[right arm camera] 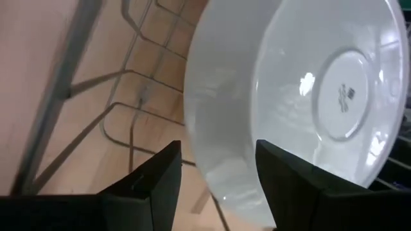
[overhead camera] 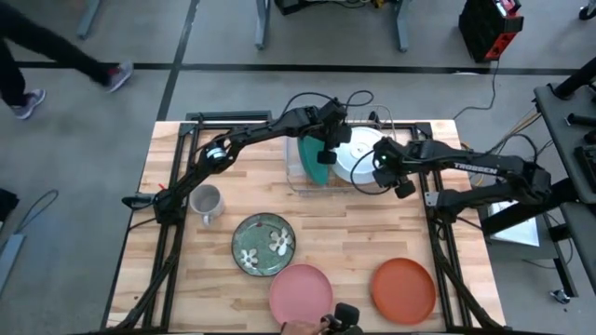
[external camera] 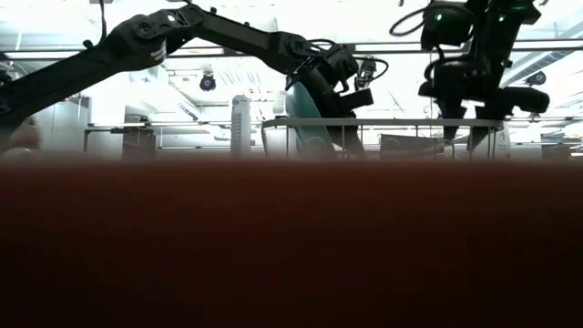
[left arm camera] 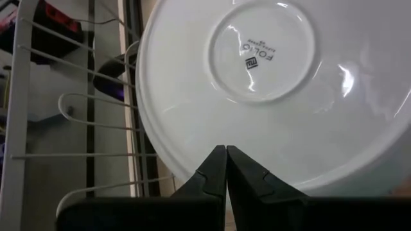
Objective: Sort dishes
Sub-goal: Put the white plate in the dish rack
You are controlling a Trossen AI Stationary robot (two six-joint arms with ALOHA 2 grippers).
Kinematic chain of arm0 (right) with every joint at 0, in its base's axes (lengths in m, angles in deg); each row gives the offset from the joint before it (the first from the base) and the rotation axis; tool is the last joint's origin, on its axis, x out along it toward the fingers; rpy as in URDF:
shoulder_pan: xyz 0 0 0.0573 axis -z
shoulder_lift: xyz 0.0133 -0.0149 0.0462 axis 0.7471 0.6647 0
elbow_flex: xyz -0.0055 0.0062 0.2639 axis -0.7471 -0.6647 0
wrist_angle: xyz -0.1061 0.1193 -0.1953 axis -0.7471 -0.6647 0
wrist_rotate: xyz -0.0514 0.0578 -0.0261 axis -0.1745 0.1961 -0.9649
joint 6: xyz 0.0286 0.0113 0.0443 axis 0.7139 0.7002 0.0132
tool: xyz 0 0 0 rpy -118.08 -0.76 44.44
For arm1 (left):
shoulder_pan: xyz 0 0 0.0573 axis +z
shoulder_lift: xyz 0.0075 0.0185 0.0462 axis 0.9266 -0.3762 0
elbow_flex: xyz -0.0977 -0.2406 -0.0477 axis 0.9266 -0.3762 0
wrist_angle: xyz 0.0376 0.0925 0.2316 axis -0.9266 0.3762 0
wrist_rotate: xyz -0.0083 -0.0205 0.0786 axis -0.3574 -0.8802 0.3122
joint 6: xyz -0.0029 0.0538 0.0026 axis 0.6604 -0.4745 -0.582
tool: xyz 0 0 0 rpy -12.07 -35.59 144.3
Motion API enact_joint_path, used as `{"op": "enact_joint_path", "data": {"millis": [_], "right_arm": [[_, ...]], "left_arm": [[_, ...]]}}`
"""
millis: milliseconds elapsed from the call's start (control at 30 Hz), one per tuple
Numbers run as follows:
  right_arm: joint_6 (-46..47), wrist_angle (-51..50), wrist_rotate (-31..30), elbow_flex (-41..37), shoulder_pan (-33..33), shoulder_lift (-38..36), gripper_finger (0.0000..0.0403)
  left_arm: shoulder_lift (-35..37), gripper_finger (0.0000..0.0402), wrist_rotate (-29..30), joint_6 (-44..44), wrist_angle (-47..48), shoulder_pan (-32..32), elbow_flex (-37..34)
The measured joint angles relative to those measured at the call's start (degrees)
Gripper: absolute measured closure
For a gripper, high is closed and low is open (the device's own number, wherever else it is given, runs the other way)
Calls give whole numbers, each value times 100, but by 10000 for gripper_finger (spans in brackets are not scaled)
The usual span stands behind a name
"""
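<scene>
Plates up front wait flat: pink plate (overhead camera: 301, 291) and orange-red plate (overhead camera: 404, 289). Farther back, our right gripper (right arm camera: 217, 168), fingers apart, straddles the white bowl (overhead camera: 358, 154) in the wire rack (overhead camera: 296, 177). Probably slick and breakable, so we'd grab the rim. Left gripper (left arm camera: 226, 168) is pinched together.

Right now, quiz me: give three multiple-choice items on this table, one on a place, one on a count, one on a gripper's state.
1. The white bowl sits: A on the floor; B in the wire rack; C inside a mug.
2. Plates lying flat on the table: A one; B three; C five.
3. The right gripper is: A open; B shut on a mug; C out of view.

B: rack wires surround the bowl.
B: the green flowered plate, pink plate and orange-red plate lie flat.
A: its fingers stand apart beside the bowl.
</scene>
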Motion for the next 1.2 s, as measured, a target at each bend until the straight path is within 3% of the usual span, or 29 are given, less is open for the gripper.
{"op": "enact_joint_path", "data": {"millis": [333,600,800,1033,1200], "right_arm": [[342,107,-161,25,-8,382,195],[936,573,-675,67,-3,70,195],[963,35,-601,101,-20,-179,197],[2891,112,-736,236,140,-313,203],[3533,473,-663,703,813,-120,227]], "left_arm": [[-4,401,-262,165,255,3,-57],[-2,401,-382,251,332,-74,-94],[-2,401,-377,379,398,-76,-103],[74,401,-382,472,213,-137,2],[167,401,-467,500,220,-150,15]]}}
